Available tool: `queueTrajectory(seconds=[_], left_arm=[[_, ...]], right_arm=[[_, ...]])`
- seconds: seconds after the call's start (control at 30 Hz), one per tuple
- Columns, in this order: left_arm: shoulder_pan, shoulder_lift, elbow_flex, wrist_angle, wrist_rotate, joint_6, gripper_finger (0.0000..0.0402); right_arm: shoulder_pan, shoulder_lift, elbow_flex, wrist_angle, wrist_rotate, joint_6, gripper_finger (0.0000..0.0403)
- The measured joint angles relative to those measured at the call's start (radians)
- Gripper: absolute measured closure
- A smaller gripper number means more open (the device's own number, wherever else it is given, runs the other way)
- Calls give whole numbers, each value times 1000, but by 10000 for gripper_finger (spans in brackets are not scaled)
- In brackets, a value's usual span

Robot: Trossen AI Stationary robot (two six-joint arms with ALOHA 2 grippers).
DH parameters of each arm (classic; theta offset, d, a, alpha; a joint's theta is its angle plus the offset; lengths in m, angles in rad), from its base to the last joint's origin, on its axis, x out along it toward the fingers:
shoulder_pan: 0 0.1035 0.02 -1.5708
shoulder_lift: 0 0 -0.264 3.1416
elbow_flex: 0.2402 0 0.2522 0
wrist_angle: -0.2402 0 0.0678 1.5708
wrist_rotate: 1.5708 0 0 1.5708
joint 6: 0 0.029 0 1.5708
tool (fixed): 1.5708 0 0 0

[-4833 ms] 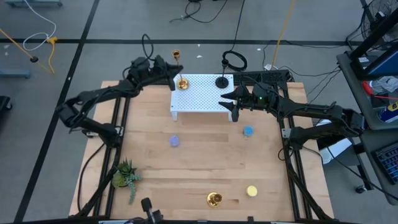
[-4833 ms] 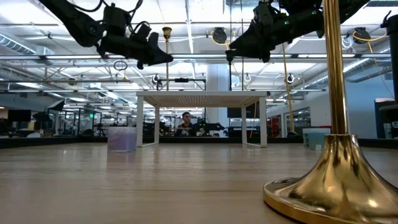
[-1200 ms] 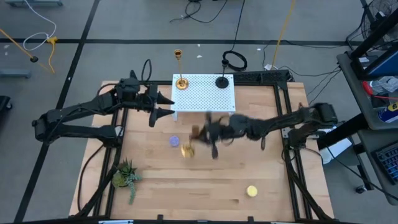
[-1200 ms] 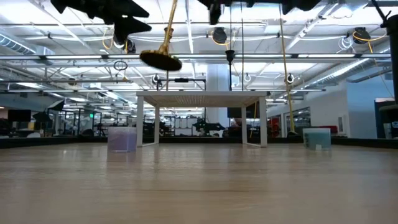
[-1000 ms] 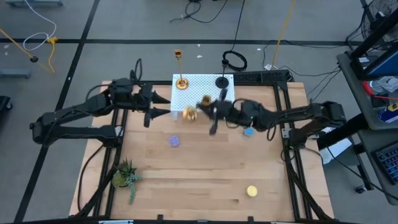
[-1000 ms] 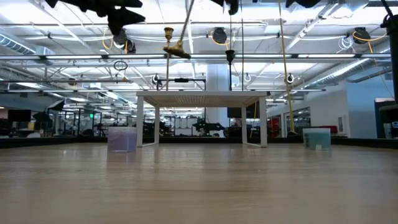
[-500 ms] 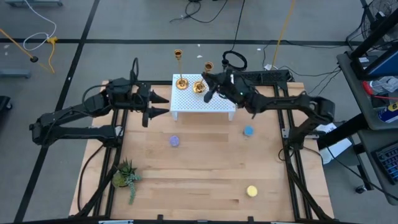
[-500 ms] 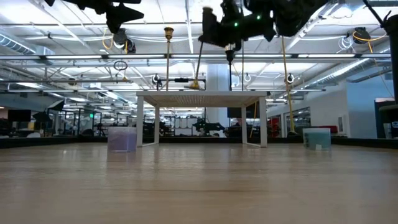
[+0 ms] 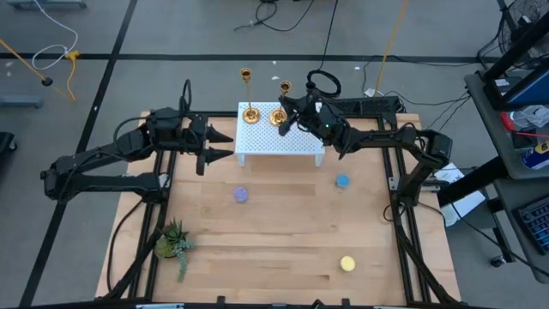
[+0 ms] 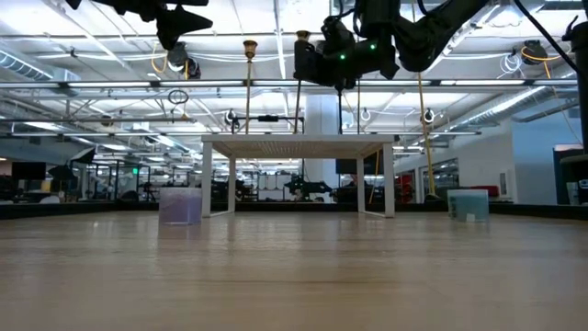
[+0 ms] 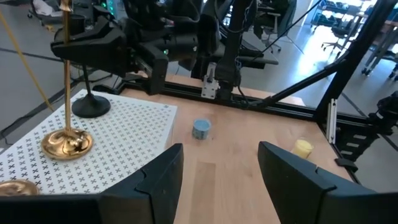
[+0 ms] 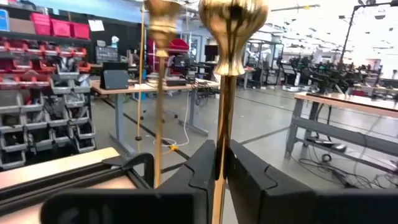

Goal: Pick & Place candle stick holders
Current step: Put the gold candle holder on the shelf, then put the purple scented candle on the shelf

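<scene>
A white perforated platform (image 9: 292, 137) stands at the table's far edge. On it stand a gold candle stick holder (image 9: 250, 113), a second gold holder (image 9: 278, 116) right of it, and a black holder (image 11: 91, 107). My right gripper (image 9: 286, 107) is shut on the second gold holder's stem. The left gripper (image 9: 225, 146) hovers open above the table, left of the platform, with nothing between its fingers (image 11: 155, 180). My right gripper pinches the upper stem (image 12: 219, 155) of the second gold holder between its two fingers, a little below the cup (image 12: 232, 25). The fingers come about level from the table's right side and lie across the stem. The holder stands upright, its base (image 11: 67, 143) on the platform.
On the wooden table lie a purple round piece (image 9: 241, 195), a blue one (image 9: 342, 181) and a yellow one (image 9: 347, 263). A green plant sprig (image 9: 174, 243) sits near the front left corner. Open wood lies between these pieces.
My right gripper has carried the second gold holder from the table's front onto the platform. The holder stood on the wooden table then; now it stands upright with its base on the platform beside the first gold holder.
</scene>
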Motion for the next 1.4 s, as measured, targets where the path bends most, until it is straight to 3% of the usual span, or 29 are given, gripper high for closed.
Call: queueTrajectory(seconds=[0.4, 0.7, 0.87, 1.07, 1.4], left_arm=[[-2, 0, 0, -13, 0, 1, 188], [-9, 0, 0, -171, 0, 31, 188], [-74, 3, -5, -251, 0, 27, 188], [-214, 13, -129, -118, 0, -22, 188], [-367, 29, -402, 118, -281, -183, 188]], right_arm=[[-7, 1, -1, -26, 0, -9, 305], [30, -9, -1, -88, 55, -42, 249], [80, -8, -2, -132, 57, -56, 244], [155, -9, -2, -159, 61, -84, 247], [268, -25, -2, -310, 60, -83, 247]])
